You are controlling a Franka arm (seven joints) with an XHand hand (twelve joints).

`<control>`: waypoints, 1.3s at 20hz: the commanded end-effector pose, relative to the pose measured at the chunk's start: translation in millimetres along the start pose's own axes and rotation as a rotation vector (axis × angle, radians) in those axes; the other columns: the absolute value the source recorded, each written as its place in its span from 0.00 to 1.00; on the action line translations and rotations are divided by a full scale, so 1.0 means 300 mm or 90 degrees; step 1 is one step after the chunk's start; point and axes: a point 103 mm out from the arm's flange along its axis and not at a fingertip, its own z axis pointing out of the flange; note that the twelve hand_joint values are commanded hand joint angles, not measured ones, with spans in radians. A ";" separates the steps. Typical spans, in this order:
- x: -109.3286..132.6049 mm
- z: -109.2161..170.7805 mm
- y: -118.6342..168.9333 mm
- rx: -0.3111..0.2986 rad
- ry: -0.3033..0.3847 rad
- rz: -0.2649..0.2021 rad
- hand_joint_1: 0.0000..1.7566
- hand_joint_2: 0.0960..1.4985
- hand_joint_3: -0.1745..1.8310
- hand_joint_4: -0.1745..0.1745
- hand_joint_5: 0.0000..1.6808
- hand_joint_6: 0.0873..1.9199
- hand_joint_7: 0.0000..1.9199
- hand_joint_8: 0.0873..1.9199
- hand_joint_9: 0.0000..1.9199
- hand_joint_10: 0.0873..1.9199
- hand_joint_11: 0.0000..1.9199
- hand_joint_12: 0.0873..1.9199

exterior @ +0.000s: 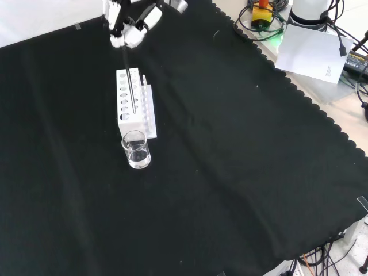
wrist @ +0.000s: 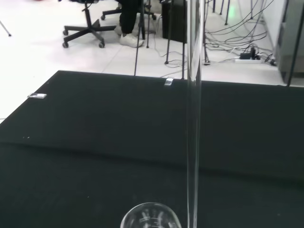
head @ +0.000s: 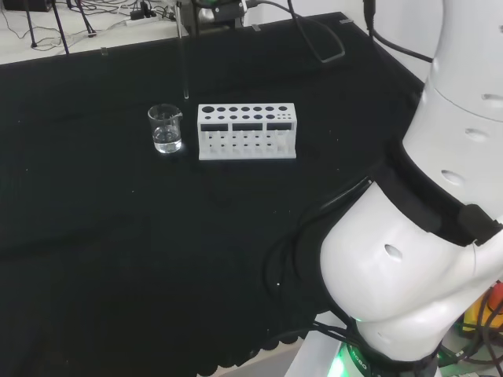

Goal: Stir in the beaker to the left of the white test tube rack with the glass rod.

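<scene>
Stirring has not begun: hand [exterior: 131,26] grips the rod [exterior: 130,80] upright, its tip above the worktop [exterior: 241,172], short of the beaker [exterior: 136,149]. Lowering it into the liquid beside the rack [exterior: 131,103] remains.

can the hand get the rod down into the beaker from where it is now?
Probably yes. The hand holds the glass rod upright, its tip above the cloth near the beaker. The beaker's mouth is open, and only the white rack stands beside it.
</scene>
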 end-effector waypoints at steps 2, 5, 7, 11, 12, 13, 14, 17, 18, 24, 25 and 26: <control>0.052 0.054 0.081 0.006 0.012 -0.024 0.73 0.70 0.09 0.00 0.62 0.27 0.58 0.56 0.88 0.34 0.72 0.41; 0.066 0.066 0.095 0.009 0.014 -0.029 0.73 0.70 0.09 0.00 0.62 0.27 0.58 0.56 0.88 0.34 0.72 0.41; 0.078 0.072 0.104 0.011 0.017 -0.032 0.73 0.70 0.09 0.00 0.62 0.27 0.58 0.56 0.88 0.34 0.72 0.41; 0.091 0.087 0.121 0.007 0.021 -0.039 0.73 0.70 0.09 0.00 0.62 0.27 0.58 0.56 0.88 0.34 0.72 0.42; 0.090 0.094 0.124 0.007 0.024 -0.040 0.73 0.70 0.09 0.00 0.62 0.27 0.58 0.56 0.88 0.34 0.72 0.42; 0.090 0.102 0.127 0.008 0.024 -0.041 0.73 0.70 0.09 0.00 0.62 0.27 0.58 0.56 0.88 0.34 0.72 0.42; 0.088 0.111 0.130 0.009 0.026 -0.042 0.73 0.70 0.09 0.00 0.62 0.27 0.58 0.56 0.88 0.34 0.72 0.42; 0.086 0.135 0.138 0.016 0.033 -0.045 0.73 0.70 0.09 0.00 0.62 0.27 0.58 0.56 0.88 0.34 0.72 0.42; 0.085 0.143 0.141 0.016 0.033 -0.048 0.73 0.70 0.09 0.00 0.62 0.27 0.58 0.56 0.88 0.34 0.72 0.42; 0.088 0.232 0.162 0.029 0.038 -0.065 0.74 0.70 0.09 0.00 0.62 0.27 0.58 0.56 0.88 0.34 0.72 0.42; 0.091 0.249 0.166 0.031 0.041 -0.068 0.74 0.70 0.09 0.00 0.62 0.27 0.58 0.56 0.88 0.34 0.72 0.42; 0.092 0.269 0.170 0.033 0.043 -0.070 0.74 0.70 0.09 0.00 0.62 0.27 0.58 0.56 0.88 0.34 0.72 0.42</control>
